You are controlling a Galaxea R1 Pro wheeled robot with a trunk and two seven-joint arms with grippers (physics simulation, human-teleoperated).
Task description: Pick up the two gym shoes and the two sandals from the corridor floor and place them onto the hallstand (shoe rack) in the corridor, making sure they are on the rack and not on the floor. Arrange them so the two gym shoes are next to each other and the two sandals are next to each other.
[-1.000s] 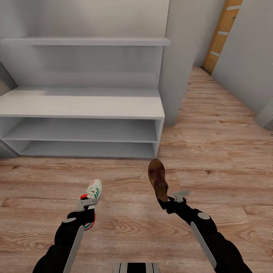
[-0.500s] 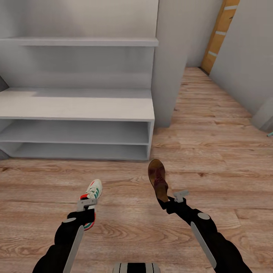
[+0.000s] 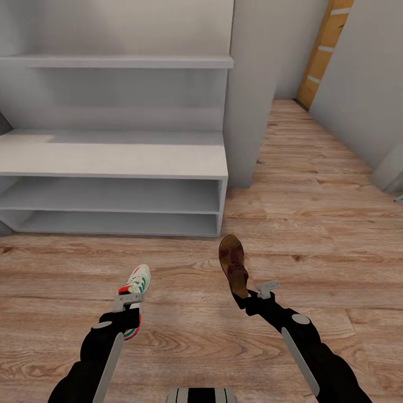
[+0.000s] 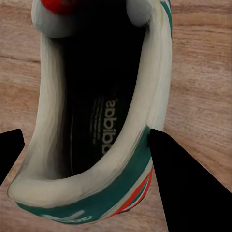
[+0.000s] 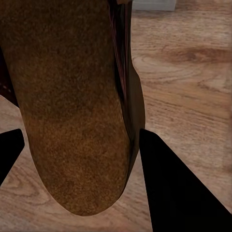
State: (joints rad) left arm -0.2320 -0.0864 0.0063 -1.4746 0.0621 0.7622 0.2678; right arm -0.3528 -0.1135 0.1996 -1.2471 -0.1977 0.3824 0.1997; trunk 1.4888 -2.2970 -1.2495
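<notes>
Just short of the hallstand, we carry one gym shoe clamped by its heel in the left gripper and a sandal gripped in the right gripper, apparently heel-first; both toes point toward the far shelves, ready to place.

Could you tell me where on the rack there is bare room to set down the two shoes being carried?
The hallstand looks bare throughout: its wide bench top below the wall shelf, and both open shoe shelves under it. Nothing is crowded. The left gripper holds a gym shoe and the right gripper a sandal, above the corridor floor.
</notes>
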